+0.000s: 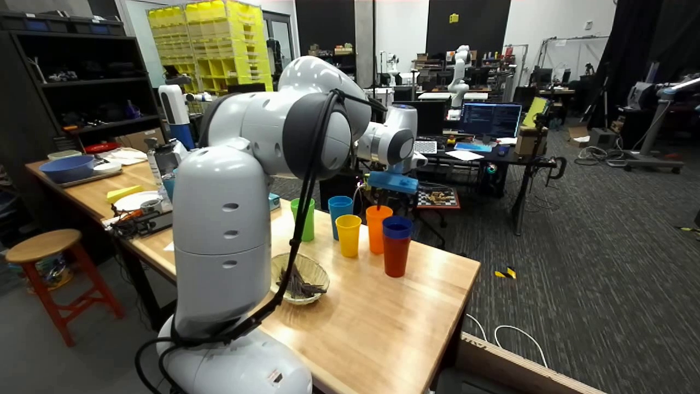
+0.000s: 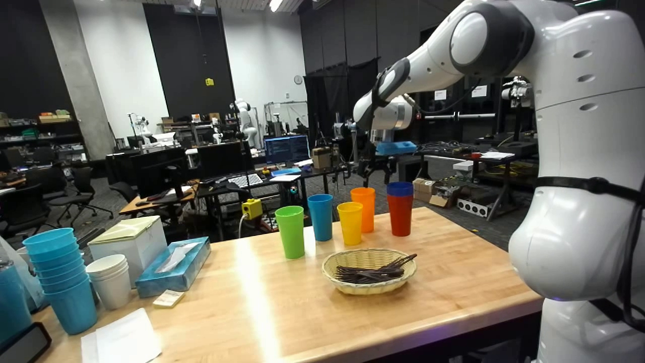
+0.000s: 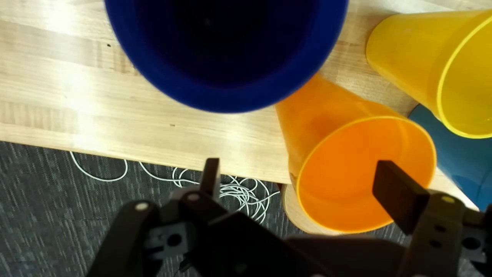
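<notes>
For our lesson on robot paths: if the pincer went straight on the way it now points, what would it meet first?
Probably the orange cup: in the wrist view, the open pincer overlaps its mouth, though depth is hard to judge.

Your arm [image 1: 221, 213] rises from its base [image 1: 240, 364], bends high up and reaches forward. You have the gripper [image 3: 298, 171] hanging below the wrist [image 2: 395, 117], aimed downward, its two fingers [image 3: 399, 196] well apart.

Tool [image 3: 298, 171] spread wide nr orange cup [image 3: 353, 165]; navy cup [image 3: 226, 54], yellow cup [image 3: 419, 61] adj.
</notes>
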You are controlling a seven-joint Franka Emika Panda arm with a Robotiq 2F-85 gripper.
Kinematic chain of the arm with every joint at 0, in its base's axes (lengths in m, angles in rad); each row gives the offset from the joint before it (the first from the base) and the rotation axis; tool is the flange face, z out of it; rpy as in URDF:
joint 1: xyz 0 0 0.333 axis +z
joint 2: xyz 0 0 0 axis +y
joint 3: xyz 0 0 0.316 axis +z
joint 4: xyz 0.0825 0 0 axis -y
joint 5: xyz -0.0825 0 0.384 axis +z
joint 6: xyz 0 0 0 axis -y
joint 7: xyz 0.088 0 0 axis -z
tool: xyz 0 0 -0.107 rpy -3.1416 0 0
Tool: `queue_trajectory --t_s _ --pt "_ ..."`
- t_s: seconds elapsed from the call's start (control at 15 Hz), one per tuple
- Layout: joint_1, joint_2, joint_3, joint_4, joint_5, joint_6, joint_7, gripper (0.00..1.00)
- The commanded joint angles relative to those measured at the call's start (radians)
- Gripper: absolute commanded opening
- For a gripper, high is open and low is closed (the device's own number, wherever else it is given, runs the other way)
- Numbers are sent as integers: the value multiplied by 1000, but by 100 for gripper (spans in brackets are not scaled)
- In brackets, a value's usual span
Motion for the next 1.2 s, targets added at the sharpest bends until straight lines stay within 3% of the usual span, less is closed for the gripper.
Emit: queue_trajectory --t_s 0.0,0.2,0.27,0.87,1.0,1.13 --pt "-10 28 10 35 33 -13 -51 100" --pt "-10 45 14 49 35 -18 -66 100" --pt "-10 49 15 52 34 -19 -69 82" --pt "-17 66 16 74 37 -27 -87 13" --pt "-21 67 16 77 44 -33 -88 1" --pt "-24 66 16 78 46 -37 -91 0"
